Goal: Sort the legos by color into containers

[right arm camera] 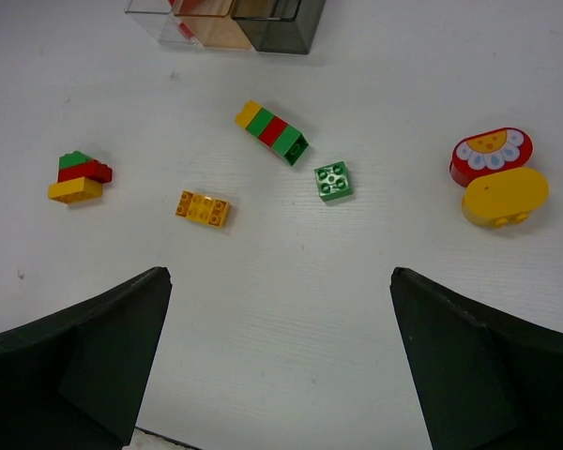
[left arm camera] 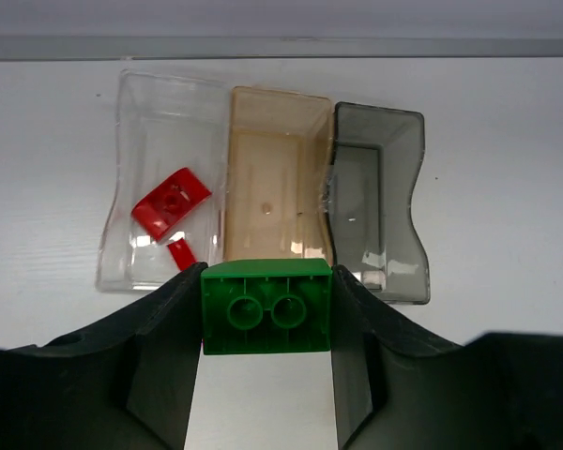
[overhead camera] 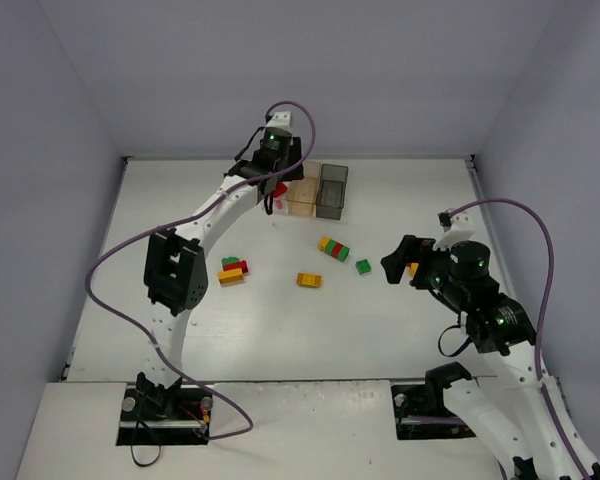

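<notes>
Honestly, the risky bit here is the drop. The left gripper (left arm camera: 266, 323) is clamped on a green brick (left arm camera: 266, 307), held up over the three boxes and roughly lined up with the near rim of the orange-tinted box (left arm camera: 277, 105). That box sits between the clear box (left arm camera: 122, 187) and the smoky grey box (left arm camera: 408, 206).

The clear one has a red brick (left arm camera: 170, 202) in it, so green probably belongs in one of the other two. From the wrist view the brick looks closer to a rim than to the middle of any box. Letting go now could clip the edge and bounce it onto the table (left arm camera: 507, 187).

The boxes look light and sit touching, so a low finger could shove the whole row.

The right gripper (right arm camera: 280, 281) hangs with its fingers wide apart, holding nothing, over the loose legos: a mixed stack (right arm camera: 272, 132), a single green (right arm camera: 333, 181) and an orange one (right arm camera: 203, 208).
</notes>
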